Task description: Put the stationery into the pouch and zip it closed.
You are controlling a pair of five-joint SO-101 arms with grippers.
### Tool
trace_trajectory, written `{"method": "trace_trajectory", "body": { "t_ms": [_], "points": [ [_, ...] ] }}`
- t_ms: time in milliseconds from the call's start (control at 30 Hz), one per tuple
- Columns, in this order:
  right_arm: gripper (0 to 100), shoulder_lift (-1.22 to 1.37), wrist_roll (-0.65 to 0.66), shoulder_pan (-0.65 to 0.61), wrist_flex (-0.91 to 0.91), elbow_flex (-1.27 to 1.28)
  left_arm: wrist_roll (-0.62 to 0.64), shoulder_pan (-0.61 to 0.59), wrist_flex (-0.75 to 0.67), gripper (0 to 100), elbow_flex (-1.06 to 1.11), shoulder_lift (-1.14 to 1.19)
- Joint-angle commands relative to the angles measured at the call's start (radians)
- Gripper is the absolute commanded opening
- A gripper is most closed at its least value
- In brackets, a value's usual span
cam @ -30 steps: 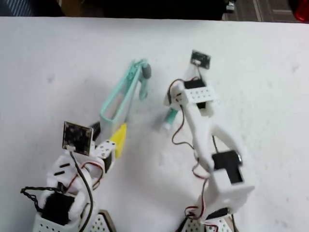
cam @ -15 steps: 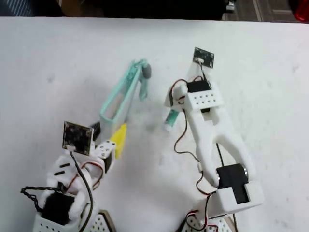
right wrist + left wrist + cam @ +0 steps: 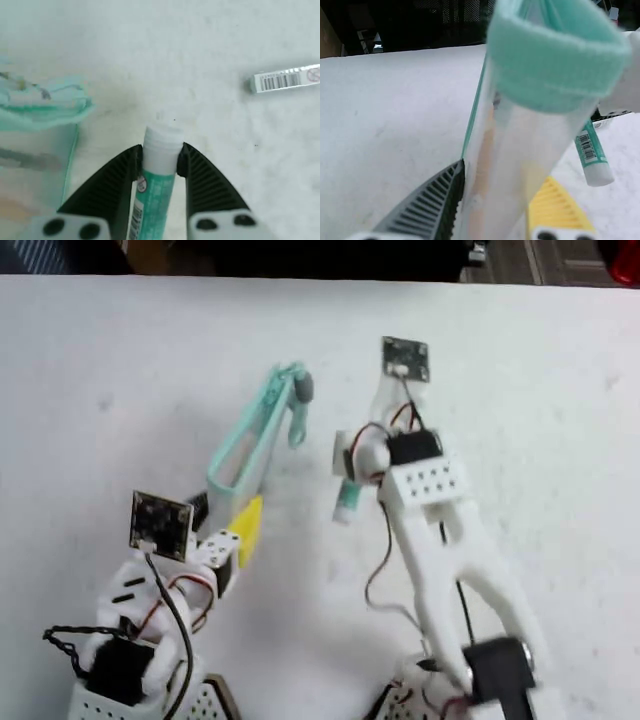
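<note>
A clear pouch (image 3: pixel 250 440) with teal edging lies slanted on the white table, with a dark zipper pull (image 3: pixel 303 388) at its far end. My left gripper (image 3: pixel 226 508) is shut on its near end; in the left wrist view the pouch (image 3: pixel 555 65) stands between the grey and yellow fingers (image 3: pixel 495 200). My right gripper (image 3: pixel 160 156) is shut on a teal and white glue stick (image 3: pixel 155 195), white cap forward. From above, the glue stick (image 3: pixel 345 502) hangs just right of the pouch's middle, under the right gripper (image 3: pixel 352 480). It also appears beside the pouch as glue stick (image 3: pixel 590 155).
A white stick-shaped item with a barcode (image 3: pixel 287 79) lies on the table beyond the right gripper. The table's far edge (image 3: pixel 320 278) runs along the back, with dark room behind. Both arm bases stand at the near edge.
The right arm has swung, bringing the glue stick slightly nearer and leftward toward the pouch. The left arm and the pouch have stayed put.
</note>
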Motion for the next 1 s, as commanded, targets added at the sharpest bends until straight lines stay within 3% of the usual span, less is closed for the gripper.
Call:
{"method": "trace_trajectory", "body": {
  "t_ms": [0,167,400,967],
  "points": [
    [1.7,-0.159,0.020,-0.019,-0.102,0.109,0.006,0.013,0.003,20,-0.014,0.007],
    [1.7,-0.344,0.026,-0.015,-0.274,0.316,0.006,0.013,0.005,20,-0.012,0.007],
    [1.7,-0.533,0.028,-0.015,-0.355,0.454,0.006,0.013,0.005,20,-0.012,0.007],
    [1.7,-0.550,0.028,-0.015,-0.369,0.471,0.006,0.013,0.005,20,-0.012,0.007]
  ]
}}
